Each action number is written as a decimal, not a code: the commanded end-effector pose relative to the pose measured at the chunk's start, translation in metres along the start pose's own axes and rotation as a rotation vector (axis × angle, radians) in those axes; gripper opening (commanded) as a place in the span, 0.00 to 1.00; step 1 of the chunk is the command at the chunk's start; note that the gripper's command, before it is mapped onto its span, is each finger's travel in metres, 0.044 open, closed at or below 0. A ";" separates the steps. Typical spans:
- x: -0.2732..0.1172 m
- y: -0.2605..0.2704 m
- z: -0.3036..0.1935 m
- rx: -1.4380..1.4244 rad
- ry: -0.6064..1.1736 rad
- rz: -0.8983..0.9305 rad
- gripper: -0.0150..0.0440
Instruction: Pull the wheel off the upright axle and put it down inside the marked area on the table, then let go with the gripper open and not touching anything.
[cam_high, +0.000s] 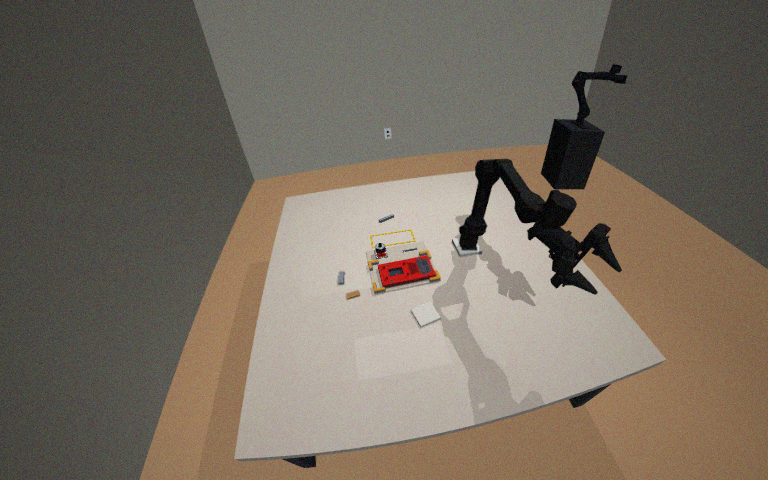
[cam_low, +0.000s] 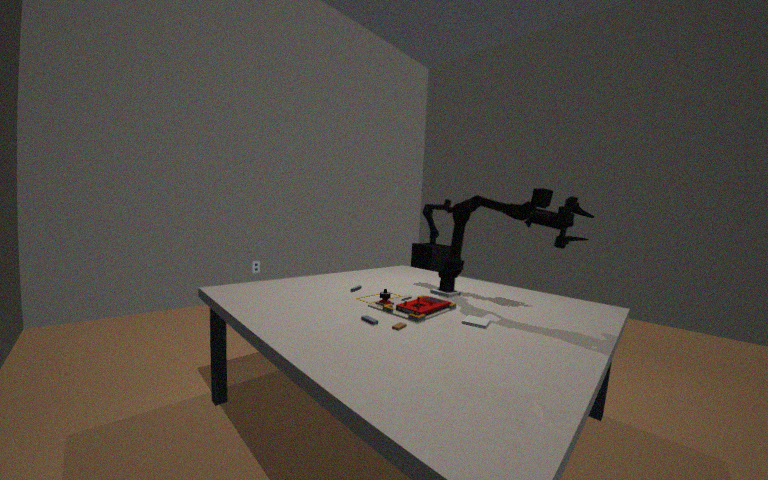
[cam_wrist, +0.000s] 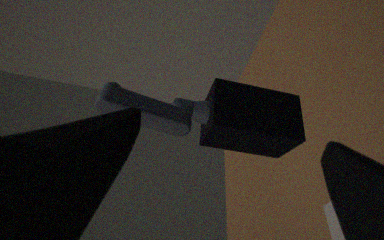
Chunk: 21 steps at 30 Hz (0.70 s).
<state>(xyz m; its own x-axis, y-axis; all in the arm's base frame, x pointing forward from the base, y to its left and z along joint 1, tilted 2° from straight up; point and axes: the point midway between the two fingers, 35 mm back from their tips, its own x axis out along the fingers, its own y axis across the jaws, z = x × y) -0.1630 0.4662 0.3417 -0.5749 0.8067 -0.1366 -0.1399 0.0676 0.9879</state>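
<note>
While wheel (cam_high: 380, 246) sits on axle beside marked area (cam_high: 391, 236), end effector (cam_high: 601, 276) hangs spread wide, holding nothing.

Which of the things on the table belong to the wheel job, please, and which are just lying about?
Part of the job:
wheel on its upright axle
yellow-outlined marked area
gripper, jaws open, holding nothing

Lying about:
red board
two grey bars
tan block
white tile
</note>
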 end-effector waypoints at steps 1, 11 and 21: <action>0.000 0.000 0.001 0.001 -0.002 -0.001 0.89; -0.032 -0.036 0.092 0.079 -0.217 -0.124 0.76; -0.103 -0.092 0.192 0.244 -0.492 -0.286 0.76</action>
<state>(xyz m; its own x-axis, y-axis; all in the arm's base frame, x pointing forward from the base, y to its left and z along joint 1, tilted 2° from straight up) 0.0271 0.4932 0.2875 -0.1746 0.9151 -0.3636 -0.0560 0.3594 0.9315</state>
